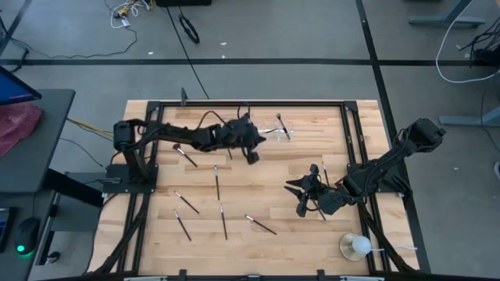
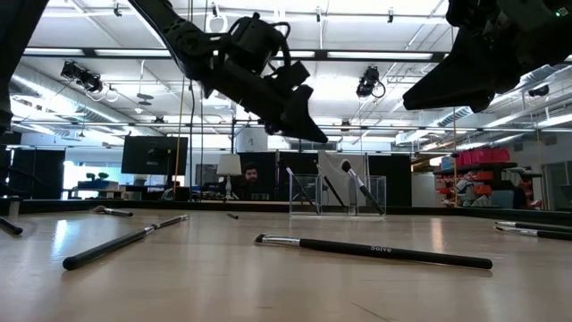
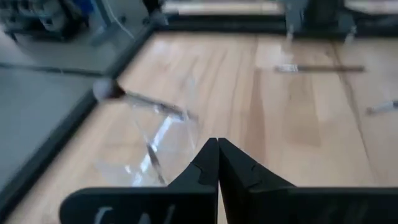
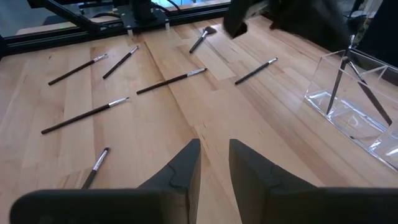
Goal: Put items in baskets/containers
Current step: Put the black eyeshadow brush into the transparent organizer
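Left gripper [image 1: 254, 156] pressed together, empty, just beside organizer [image 1: 275, 129], which holds 2 brushes [image 1: 284, 126]. Right gripper [image 1: 301, 197] parted, empty. I'd drop right onto nearest loose brush [image 1: 260, 225], pinch mid-handle, lift level.

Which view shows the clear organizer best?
The low view: the clear organizer stands upright in profile with brushes leaning inside. The right wrist view shows it cropped at the edge, the left wrist view blurred, and the high view only faintly from above.

Pale wood table [image 1: 258, 211] (matt grain), clear glossy plastic organizer [image 4: 354, 102], matt dark brushes [image 4: 171, 80].
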`<state>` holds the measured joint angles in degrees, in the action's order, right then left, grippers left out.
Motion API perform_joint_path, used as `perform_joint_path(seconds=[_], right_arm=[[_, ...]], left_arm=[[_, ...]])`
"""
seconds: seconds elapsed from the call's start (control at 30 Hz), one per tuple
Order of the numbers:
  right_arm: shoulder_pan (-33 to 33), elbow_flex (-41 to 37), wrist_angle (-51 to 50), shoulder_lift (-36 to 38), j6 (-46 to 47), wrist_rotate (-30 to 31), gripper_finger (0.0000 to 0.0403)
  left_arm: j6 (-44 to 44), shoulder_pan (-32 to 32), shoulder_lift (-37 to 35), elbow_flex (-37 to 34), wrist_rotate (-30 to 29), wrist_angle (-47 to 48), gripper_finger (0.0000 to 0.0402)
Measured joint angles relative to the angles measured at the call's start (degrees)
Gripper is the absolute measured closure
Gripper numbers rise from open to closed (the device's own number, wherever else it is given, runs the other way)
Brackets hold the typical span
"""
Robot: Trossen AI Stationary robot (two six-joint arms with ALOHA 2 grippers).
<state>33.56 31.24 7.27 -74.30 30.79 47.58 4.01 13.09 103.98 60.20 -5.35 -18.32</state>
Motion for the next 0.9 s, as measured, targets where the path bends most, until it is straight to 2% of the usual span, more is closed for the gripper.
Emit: perform_joint_path(seconds=[0.17, 0.23, 0.5, 0.7, 0.8, 0.9], right_arm=[[0.0, 0.0, 0.2, 0.0, 0.2, 0.0, 0.0319], [0.0, 0.0, 0.3, 0.0, 0.0, 0.0, 0.0319], [-0.1, 0.0, 0.3, 0.0, -0.4, 0.0, 0.0319], [-0.2, 0.0, 0.3, 0.0, -0.4, 0.0, 0.0319], [-0.1, 0.0, 0.2, 0.0, -0.4, 0.0, 0.0319], [-0.2, 0.0, 0.2, 0.0, -0.4, 0.0, 0.0319]], left_arm=[[-0.6, 0.5, 2.1, -0.1, -1.9, 1.5, 0.04], [-0.7, 1.6, 2.6, -0.1, -2.7, -0.6, 0.04], [-2.3, 6.1, 4.2, 0.0, 2.4, -2.1, 0.04], [-1.4, 5.2, 4.2, 0.0, 0.6, -3.6, 0.0401], [0.0, 4.0, 2.5, 0.0, -2.4, -2.6, 0.0401], [-0.1, 2.4, 0.1, 0.0, -2.4, -0.8, 0.0401]])
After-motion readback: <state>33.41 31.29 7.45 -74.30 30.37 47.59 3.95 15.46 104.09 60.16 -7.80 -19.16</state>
